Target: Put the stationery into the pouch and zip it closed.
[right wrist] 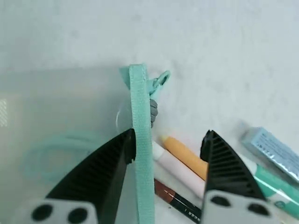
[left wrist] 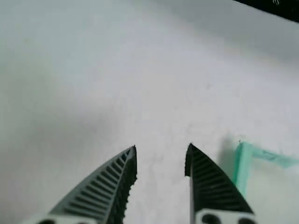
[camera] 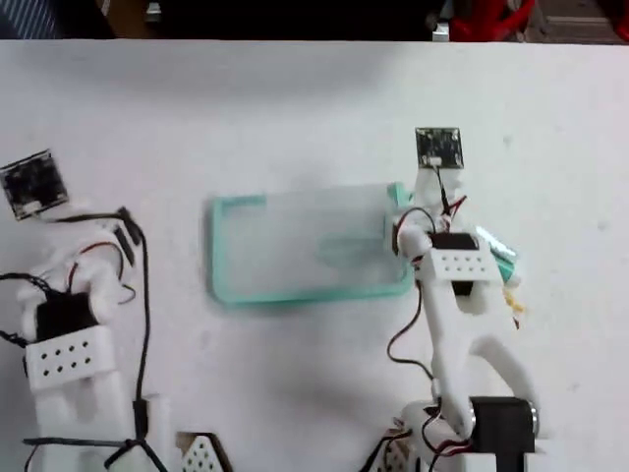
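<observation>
Fixed overhead camera looks straight down on the white counter (camera: 295, 98), far edge at the top. The left wrist camera sits low and close over the counter's left side, facing past its jaws, and catches the pouch (left wrist: 243, 161) at its left corner. The right wrist camera hangs tight over the pouch's right end and the pens (right wrist: 182, 154). All three views share the pouch.

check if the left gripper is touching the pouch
Apart. The high view shows bare table between the left arm and the pouch; in the left wrist view the left gripper is open, clear of the pouch's corner.
</observation>
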You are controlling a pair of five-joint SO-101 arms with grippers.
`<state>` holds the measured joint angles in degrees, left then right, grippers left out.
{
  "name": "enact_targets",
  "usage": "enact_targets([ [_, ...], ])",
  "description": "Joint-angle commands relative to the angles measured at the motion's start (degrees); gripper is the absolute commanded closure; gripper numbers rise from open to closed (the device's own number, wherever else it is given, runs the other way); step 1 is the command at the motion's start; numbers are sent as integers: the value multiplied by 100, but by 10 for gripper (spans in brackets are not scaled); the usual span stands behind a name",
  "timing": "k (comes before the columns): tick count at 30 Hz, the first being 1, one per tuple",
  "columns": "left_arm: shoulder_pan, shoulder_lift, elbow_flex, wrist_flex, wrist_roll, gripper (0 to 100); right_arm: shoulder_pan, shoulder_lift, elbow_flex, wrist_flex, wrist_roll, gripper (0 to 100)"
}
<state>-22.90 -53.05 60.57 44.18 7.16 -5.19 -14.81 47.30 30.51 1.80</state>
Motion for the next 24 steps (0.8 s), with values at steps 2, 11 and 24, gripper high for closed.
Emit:
enact_targets([
  [2, 347, 13, -193, -114, -202, 801, 277, -40, -316, -84, -62, 769],
  [11, 971, 13, -62, -202, -484, 801, 716, 338, -536, -549, -220, 772],
  [24, 1007, -31, -26, -202, -475, 801, -1297, 796, -967, 716, 1829, 772],
])
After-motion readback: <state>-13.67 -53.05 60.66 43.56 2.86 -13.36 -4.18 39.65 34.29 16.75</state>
